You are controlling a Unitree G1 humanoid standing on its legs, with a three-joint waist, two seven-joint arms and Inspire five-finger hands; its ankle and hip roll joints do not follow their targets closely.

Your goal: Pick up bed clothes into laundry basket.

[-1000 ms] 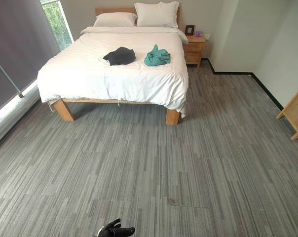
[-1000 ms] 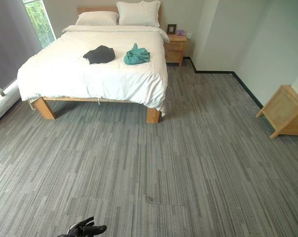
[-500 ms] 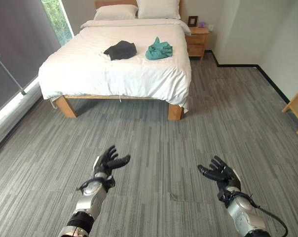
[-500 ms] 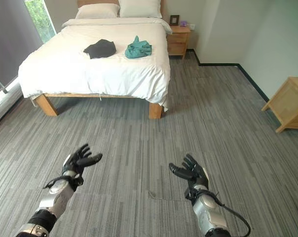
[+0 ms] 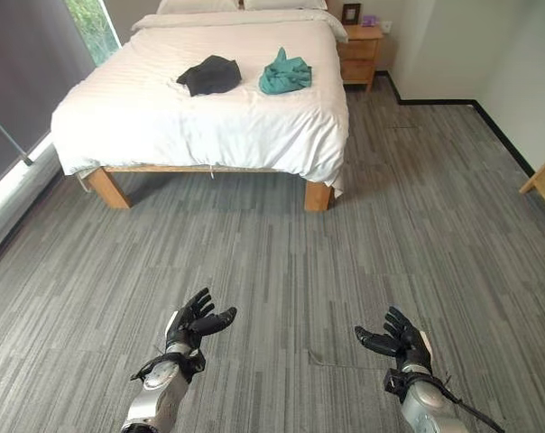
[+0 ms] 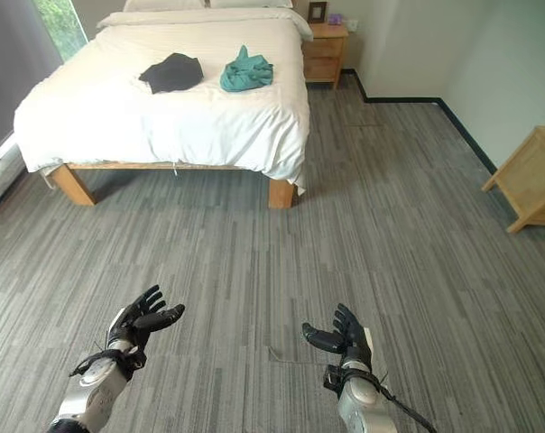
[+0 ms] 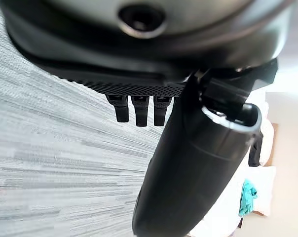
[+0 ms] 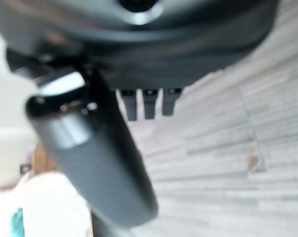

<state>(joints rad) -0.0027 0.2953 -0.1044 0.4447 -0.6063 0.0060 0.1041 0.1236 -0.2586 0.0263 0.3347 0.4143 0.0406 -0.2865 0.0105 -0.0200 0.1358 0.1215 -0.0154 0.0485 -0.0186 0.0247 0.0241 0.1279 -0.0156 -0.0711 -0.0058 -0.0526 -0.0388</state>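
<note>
Two garments on the bed [image 5: 164, 117]: one dark top [image 5: 209, 75] and one teal top [image 5: 284, 72], lying side by side on the white duvet, near each other but apart, the dark one toward the window side, the teal one toward the nightstand [image 5: 358, 52] side. One wooden nightstand just beside the bed's head end, carrying one small dark picture frame [image 5: 349, 13] and one small purple object [image 5: 370, 19]. One more piece of light wooden furniture [image 6: 530, 180] against the right wall, well apart from the bed. Grey striped carpet [image 5: 281, 262] across the floor between the bed and the hands.

Two hands raised low in the foreground, well apart from the bed and from both garments. Left hand [image 5: 191, 327] held over the carpet, fingers [image 7: 139, 108] straight and spread, thumb standing out, holding nothing. Right hand [image 5: 399, 338] likewise over the carpet, fingers [image 8: 148, 102] extended and relaxed, holding nothing. Both palms turned roughly inward toward each other, with bare carpet between them.
</note>
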